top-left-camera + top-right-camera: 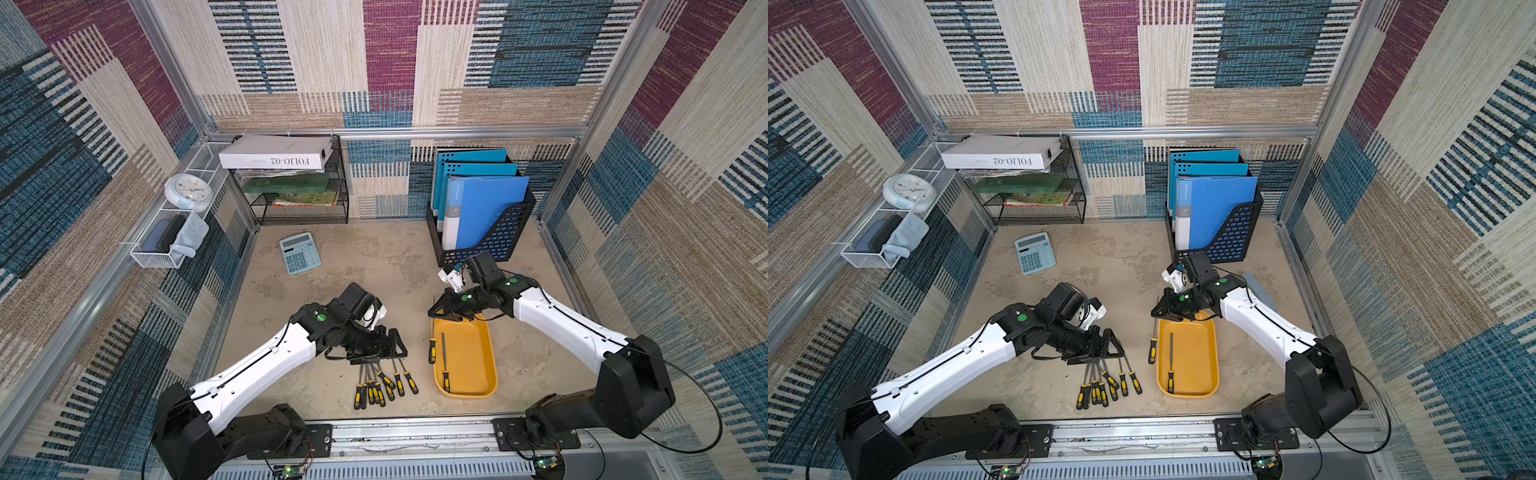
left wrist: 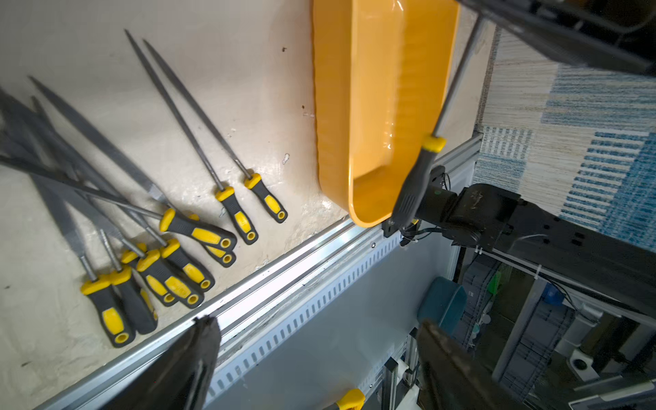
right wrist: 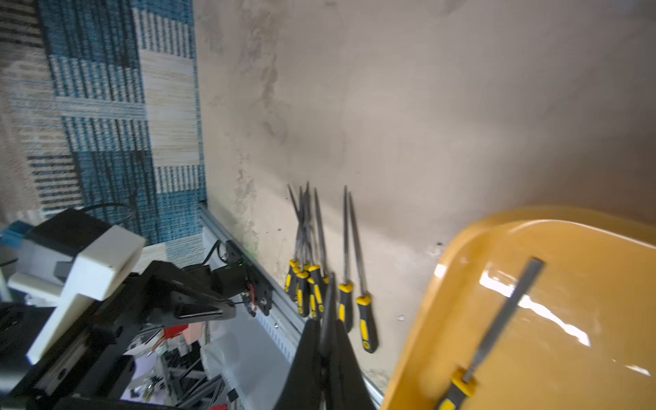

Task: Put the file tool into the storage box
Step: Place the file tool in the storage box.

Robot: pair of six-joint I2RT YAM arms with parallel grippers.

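Pinching the file by its bare metal blade near the tip, the right gripper is holding it handle-down, jaws pressed tight on the steel. The file is hanging just beside the box, at the rim facing the loose files, not yet inside. Cannot tell if the handle is touching the rim. A second file is already lying flat in the box. The left gripper is hovering over the loose files on the table, jaws spread wide, carrying nothing.

Handling, judging only: the file is looking light and rigid, a thin steel blade with a rubbery black-yellow handle probably carrying most of the weight. A tip grip is likely letting it swing or pivot between the pads. The handle, or the blade close to its collar, is probably making the safer hold. It is not looking fragile, so a low drop is seeming fine. The box is looking shallow, slick and only slightly longer than a file, so lengthwise entry is looking necessary.
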